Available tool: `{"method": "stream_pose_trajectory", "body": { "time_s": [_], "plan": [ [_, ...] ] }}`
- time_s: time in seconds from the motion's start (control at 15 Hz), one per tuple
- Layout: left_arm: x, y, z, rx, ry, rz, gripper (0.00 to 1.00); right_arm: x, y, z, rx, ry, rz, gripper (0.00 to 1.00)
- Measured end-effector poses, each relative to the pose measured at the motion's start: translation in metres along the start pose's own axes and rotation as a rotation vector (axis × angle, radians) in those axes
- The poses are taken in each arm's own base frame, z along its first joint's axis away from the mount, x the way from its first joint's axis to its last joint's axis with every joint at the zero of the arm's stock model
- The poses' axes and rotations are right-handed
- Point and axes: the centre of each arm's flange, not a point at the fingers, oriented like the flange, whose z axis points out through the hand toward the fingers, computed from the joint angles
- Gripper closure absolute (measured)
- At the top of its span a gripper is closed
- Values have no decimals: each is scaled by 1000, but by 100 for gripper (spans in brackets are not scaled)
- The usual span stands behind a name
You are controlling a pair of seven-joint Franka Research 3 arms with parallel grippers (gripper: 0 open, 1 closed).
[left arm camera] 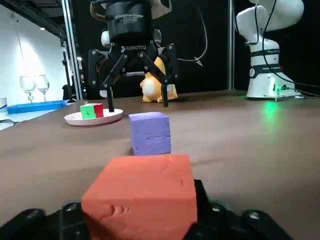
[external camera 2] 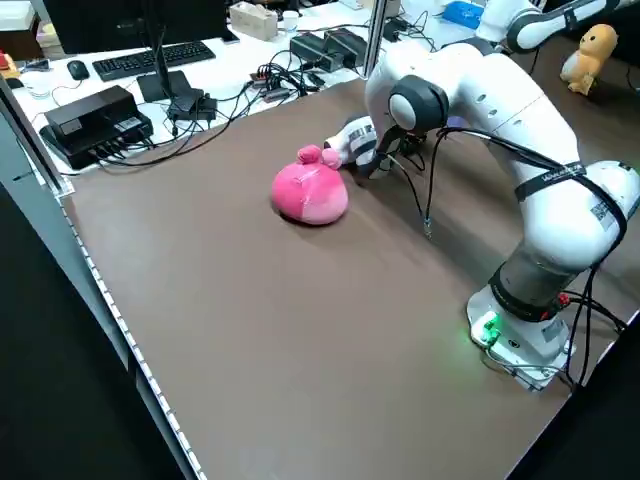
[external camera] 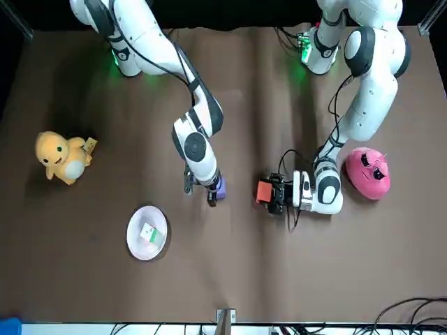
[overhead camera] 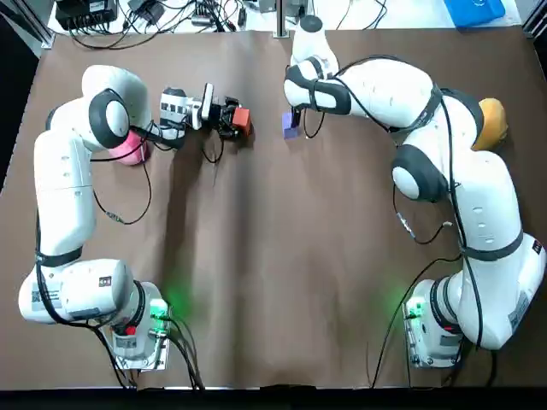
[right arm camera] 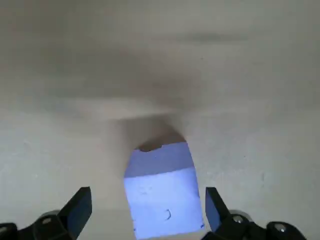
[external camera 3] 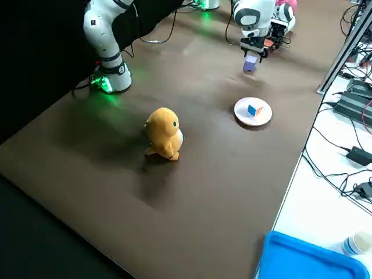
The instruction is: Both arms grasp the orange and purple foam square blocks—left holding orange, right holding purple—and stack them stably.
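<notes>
The orange foam block (overhead camera: pixel 243 119) sits in my left gripper (overhead camera: pixel 229 119), which lies low and sideways over the table's far middle and is shut on it. The same orange block (left arm camera: pixel 142 197) fills the left wrist view. A short gap to its right, the purple foam block (overhead camera: pixel 291 127) rests on the table. My right gripper (overhead camera: pixel 295 118) hangs just above it, pointing down and open. In the right wrist view the purple block (right arm camera: pixel 162 192) lies between the spread fingers (right arm camera: pixel 76 209), untouched. Seen from the front, orange block (external camera: pixel 264 191) and purple block (external camera: pixel 219 185) stand apart.
A pink plush (overhead camera: pixel 128 147) lies beside the left arm. A yellow lizard plush (external camera: pixel 63 157) sits at the robot's right. A white plate (external camera: pixel 147 232) with a small cube stands near the table's far edge. A blue tray (overhead camera: pixel 474 10) is off the table's far right corner.
</notes>
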Motion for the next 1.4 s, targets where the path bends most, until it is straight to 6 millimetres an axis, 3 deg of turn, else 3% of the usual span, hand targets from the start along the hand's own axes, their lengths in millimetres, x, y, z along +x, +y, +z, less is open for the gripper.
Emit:
{"method": "stream_pose_trajectory", "body": {
  "time_s": [0.07,0.33,0.4,0.47,0.6,0.8,1.0,1.27,1.4],
  "plan": [
    [0,0,2,-3,0,6,35,0,0,4,-3,3,-1,0],
    [3,-4,17,-9,5,16,36,-3,5,20,-13,12,-15,0],
    [5,-6,28,0,8,16,36,-4,6,22,-15,13,-21,0],
    [9,-9,58,22,2,12,36,-6,8,26,-20,17,-35,0],
    [12,-7,89,36,-9,5,36,-6,9,30,-23,20,-43,0],
    [19,-4,121,29,1,9,36,-6,9,32,-26,19,-45,6],
    [19,-2,133,28,6,20,36,-6,4,27,-34,-19,-25,37],
    [14,-1,133,33,6,32,36,7,-15,9,-63,-39,12,40],
    [12,-1,133,35,6,31,36,14,-24,-11,-116,-45,37,40]
  ]
}}
